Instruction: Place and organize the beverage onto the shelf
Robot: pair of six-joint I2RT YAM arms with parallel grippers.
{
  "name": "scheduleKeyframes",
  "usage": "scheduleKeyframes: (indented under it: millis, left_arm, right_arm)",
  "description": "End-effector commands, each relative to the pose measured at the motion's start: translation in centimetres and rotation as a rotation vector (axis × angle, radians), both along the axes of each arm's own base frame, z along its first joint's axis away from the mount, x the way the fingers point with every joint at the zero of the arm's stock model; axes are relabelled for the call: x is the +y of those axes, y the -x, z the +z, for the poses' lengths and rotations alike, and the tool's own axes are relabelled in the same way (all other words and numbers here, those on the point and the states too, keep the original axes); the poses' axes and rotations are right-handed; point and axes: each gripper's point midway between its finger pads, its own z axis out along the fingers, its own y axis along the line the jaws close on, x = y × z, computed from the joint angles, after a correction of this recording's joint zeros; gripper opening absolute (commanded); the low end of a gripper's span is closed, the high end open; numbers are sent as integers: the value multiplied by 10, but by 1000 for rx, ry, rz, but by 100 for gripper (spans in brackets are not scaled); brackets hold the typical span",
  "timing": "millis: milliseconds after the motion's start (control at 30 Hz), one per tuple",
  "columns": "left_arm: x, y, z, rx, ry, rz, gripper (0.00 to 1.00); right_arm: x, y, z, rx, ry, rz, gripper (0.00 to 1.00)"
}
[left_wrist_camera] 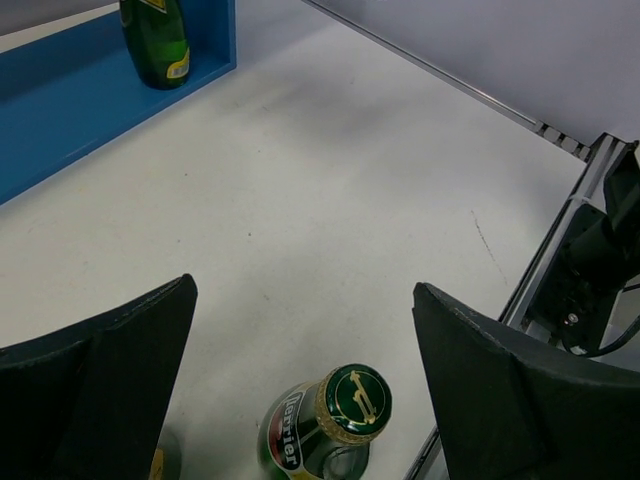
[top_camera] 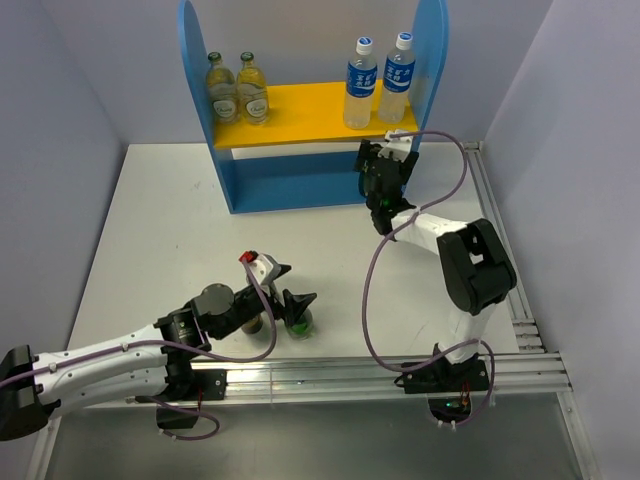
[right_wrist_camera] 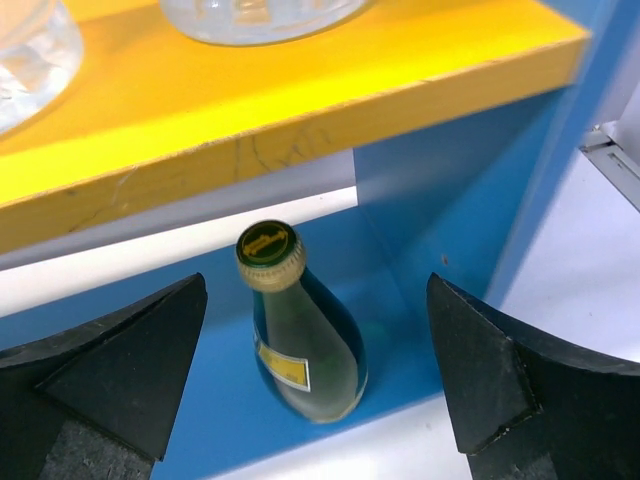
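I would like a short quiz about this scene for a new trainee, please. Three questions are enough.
1. True or false: the right gripper is open and not touching the green bottle under the yellow board.
2. How many bottles stand on the yellow board? A two, B four, C six.
3. Which brand is on the table bottle between the left gripper's open fingers?
Key: 1 true; 2 B; 3 Perrier.
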Motion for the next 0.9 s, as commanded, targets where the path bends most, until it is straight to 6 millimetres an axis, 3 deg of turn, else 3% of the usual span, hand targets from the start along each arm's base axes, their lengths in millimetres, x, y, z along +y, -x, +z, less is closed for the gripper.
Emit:
scheduleKeyframes:
  millis: [0,233,267,367,467,633,733,767,833,867]
  left_arm:
    - [3,-4,10,-10,27,57,96]
    - [10,-11,-13,43,-11,196,94]
    - [11,-12,-16,46,-13,222,94]
    - [10,-15,-24,80,-11,261,94]
    - [10,-15,-32,98,-6,299,93]
    - [5,-16,-38,96,-20,332,91]
    - [1,-17,-41,94,-34,342,84]
    - [0,-16,-43,94,-38,342,73]
    - [-3,-18,-45,91,-38,351,65]
    - [-4,-18,-44,89,-38,354,51]
  right_arm:
    - [-2,16,42,-110,-81,-6,98]
    - [-13,50,54,-138,-148,-7,100]
    - [-16,58,66,-165,-167,-8,100]
    - [-28,79,62,-166,-197,-33,100]
    - [-47,117,79,-226,-255,-46,100]
    - [-69,155,86,-237,-292,-87,100]
    - [-81,182,86,-263,-341,-91,99]
    - [-85,193,87,-281,-357,-82,98]
    - [-85,201,83,-275,-377,-66,97]
    - [-86,205,89,-290,-389,-56,96]
